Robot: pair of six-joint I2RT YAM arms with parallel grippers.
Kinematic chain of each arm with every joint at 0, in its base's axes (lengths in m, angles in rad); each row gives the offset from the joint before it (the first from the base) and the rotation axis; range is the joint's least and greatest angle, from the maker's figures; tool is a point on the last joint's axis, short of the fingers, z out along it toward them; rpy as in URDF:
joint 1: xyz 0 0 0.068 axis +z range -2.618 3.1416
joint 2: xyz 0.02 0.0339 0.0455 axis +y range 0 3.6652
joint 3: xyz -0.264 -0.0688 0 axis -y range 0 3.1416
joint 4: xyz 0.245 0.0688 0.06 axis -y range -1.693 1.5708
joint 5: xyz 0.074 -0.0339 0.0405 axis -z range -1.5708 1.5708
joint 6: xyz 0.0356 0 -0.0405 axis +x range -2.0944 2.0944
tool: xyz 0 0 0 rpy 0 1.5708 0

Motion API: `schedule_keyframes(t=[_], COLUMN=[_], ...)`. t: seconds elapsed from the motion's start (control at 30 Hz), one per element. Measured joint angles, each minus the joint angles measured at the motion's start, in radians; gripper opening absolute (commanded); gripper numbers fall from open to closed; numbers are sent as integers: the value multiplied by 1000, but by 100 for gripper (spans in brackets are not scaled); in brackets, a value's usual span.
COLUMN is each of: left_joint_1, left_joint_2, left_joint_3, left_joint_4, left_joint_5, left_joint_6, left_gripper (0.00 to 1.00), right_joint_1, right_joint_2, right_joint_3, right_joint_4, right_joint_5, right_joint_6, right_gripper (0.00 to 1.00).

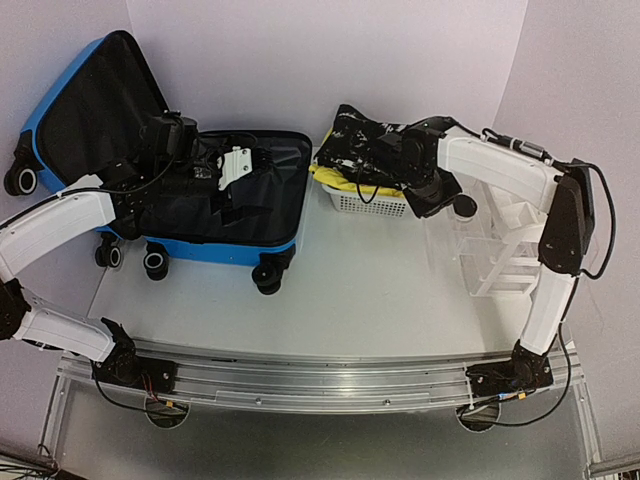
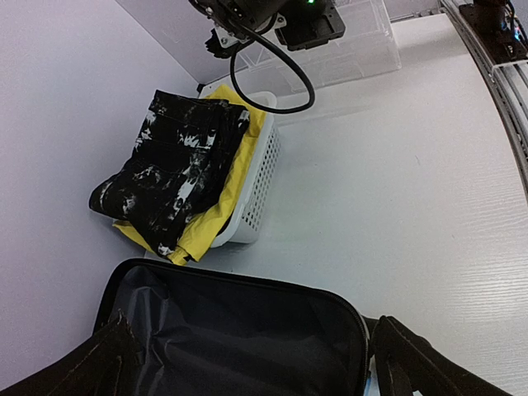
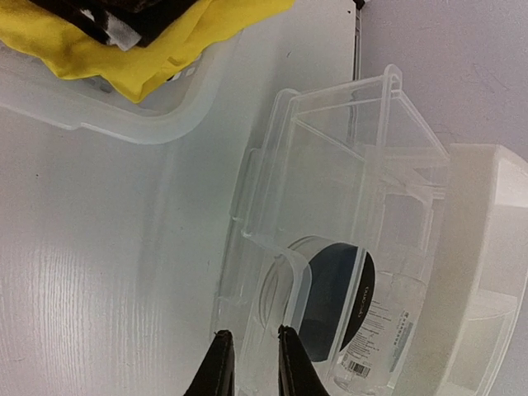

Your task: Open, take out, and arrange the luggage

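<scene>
Luggage: open at ten o'clock, lid propped back.
Left claw: spread wide over the black lining.
Right claw: at two o'clock, nearly together above clear bin; a pinch we cannot tell.
Care: we descend slowly, grabbing contents, never lining.
</scene>
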Motion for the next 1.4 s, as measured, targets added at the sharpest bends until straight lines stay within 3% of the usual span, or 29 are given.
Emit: schedule_keyframes(t=[0.33,0.73,1.13,1.23,1.4], left_joint_1=[0,0,0,0,21], left_joint_2=[-3,-12,-12,-12,-12], left_joint_3=[-12,-13,-19,-20,-28], left_joint_4=[0,0,2,17,69], left_joint_5=[0,-1,-3,-12,-41], left_joint_6=[0,1,1,-16,-141], left_gripper=[100,100,100,100,100], right_joint_1=[-53,-180,-200,-205,-213], right_joint_2=[-23,-94,-92,-92,-104], right_joint_3=[-100,-161,-180,-140,33], right_joint_4=[1,0,1,-10,12], right_joint_5=[27,36,77,42,-108], right_joint_6=[-9,-227,-320,-316,-300], right_gripper=[13,11,12,21,58])
